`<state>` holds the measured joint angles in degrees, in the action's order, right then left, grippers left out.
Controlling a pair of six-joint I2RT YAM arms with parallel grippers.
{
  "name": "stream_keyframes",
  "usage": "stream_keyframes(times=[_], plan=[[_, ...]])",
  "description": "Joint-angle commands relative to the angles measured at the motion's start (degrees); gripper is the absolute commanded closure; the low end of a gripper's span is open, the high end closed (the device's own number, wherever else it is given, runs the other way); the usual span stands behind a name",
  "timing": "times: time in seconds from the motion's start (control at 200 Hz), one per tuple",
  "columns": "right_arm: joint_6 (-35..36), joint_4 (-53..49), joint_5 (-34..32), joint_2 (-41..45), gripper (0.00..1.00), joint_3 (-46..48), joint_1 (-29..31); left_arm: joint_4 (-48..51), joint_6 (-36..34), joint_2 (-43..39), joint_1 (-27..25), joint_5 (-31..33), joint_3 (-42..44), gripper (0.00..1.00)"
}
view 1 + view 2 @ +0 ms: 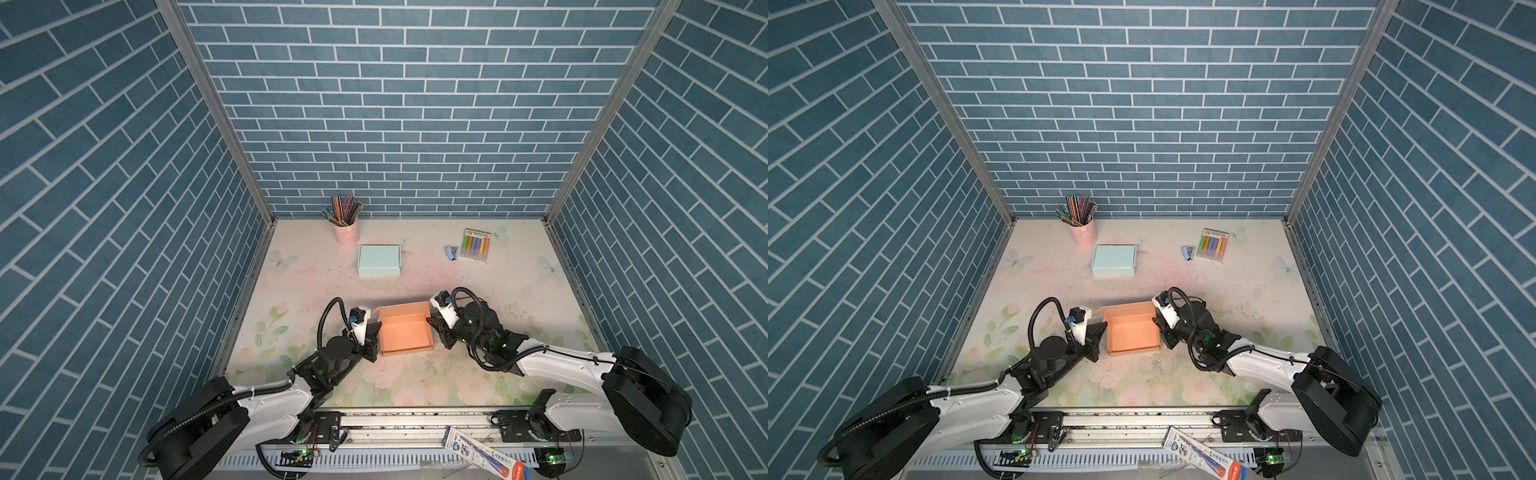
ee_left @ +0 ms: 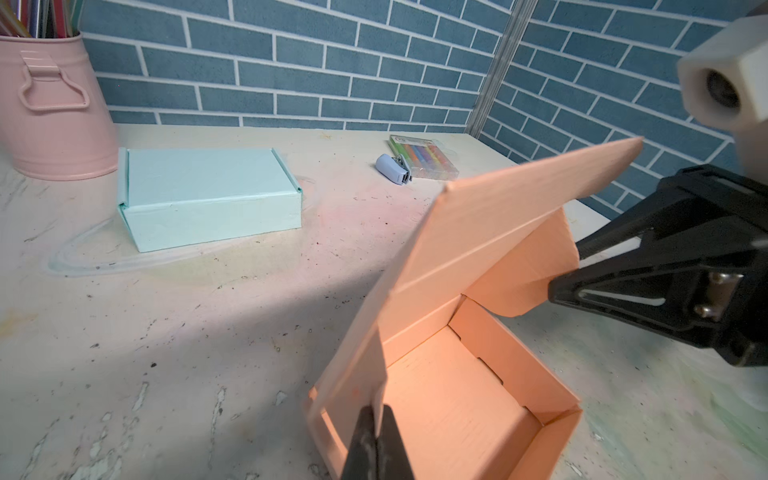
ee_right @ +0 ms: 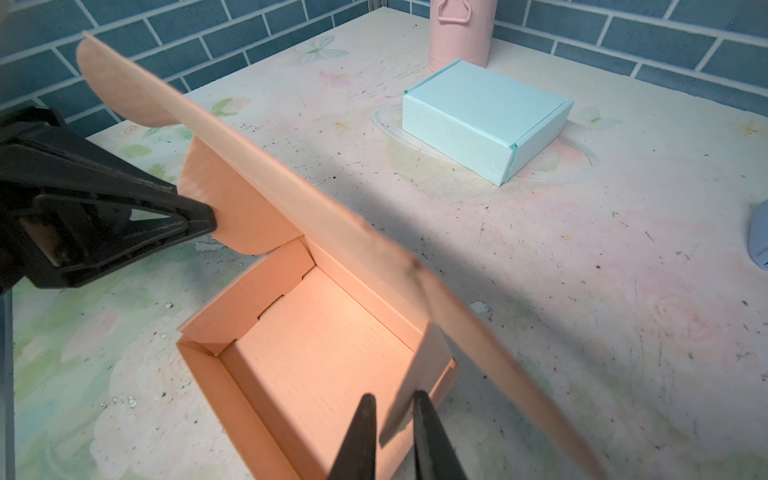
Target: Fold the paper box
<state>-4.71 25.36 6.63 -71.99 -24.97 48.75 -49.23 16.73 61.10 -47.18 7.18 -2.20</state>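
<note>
The orange paper box [image 1: 405, 332] [image 1: 1133, 332] stands open-topped in the middle of the table, between both arms. Its lid [image 2: 498, 220] [image 3: 291, 183] is raised at a slant over the back wall. My left gripper [image 2: 376, 411] [image 1: 374, 334] is shut on the lid's side flap at the box's left wall. My right gripper [image 3: 392, 401] [image 1: 432, 323] sits at the box's right wall. Its jaws stand slightly apart, with the lid's other side flap [image 3: 409, 374] between them and a gap beside the flap. The box's inside [image 3: 316, 353] is bare.
A folded light blue box [image 1: 379, 259] lies behind the orange one. A pink cup of pencils [image 1: 347, 232] stands at the back left. A small blue stapler [image 1: 452, 252] and a highlighter pack [image 1: 476, 245] lie at the back right. A pen package [image 1: 486, 453] rests on the front rail.
</note>
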Motion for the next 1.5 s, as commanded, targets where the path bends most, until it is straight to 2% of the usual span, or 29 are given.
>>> stream_keyframes(times=[0.0,0.155,0.4,0.515,0.66,1.005,1.165,1.3,1.49], plan=[[-0.5,1.2,-0.9,1.6,0.82,0.9,0.4,-2.1,0.8,-0.2,-1.5,2.5,1.0,0.97],[-0.5,1.1,-1.3,1.7,0.82,1.6,0.4,-2.0,2.0,0.4,-2.4,3.6,1.4,0.97],[-0.7,1.3,-1.3,3.0,0.82,3.0,0.5,5.4,5.7,-0.4,-4.2,6.7,-1.1,0.97],[-0.3,1.5,-1.4,3.7,0.81,3.6,0.6,9.2,7.8,-1.4,-5.0,7.2,-2.8,0.92],[-0.4,2.9,-1.0,3.9,0.82,4.4,0.6,12.0,8.7,-3.7,-6.5,8.1,-4.1,0.9],[0.1,2.1,-3.8,4.9,0.81,3.5,0.7,22.6,5.8,-8.3,-6.1,10.3,-9.3,0.67],[0.2,0.7,-4.7,3.6,0.81,1.4,0.7,26.4,5.9,-5.7,-2.6,8.2,-12.7,0.67],[0.2,0.5,-4.8,3.2,0.81,0.3,0.6,28.7,6.3,-4.1,-1.6,7.5,-14.4,0.79],[0.8,-0.7,-5.2,2.9,0.81,-1.3,0.6,33.4,6.1,-2.9,-1.6,6.9,-16.8,0.85]])
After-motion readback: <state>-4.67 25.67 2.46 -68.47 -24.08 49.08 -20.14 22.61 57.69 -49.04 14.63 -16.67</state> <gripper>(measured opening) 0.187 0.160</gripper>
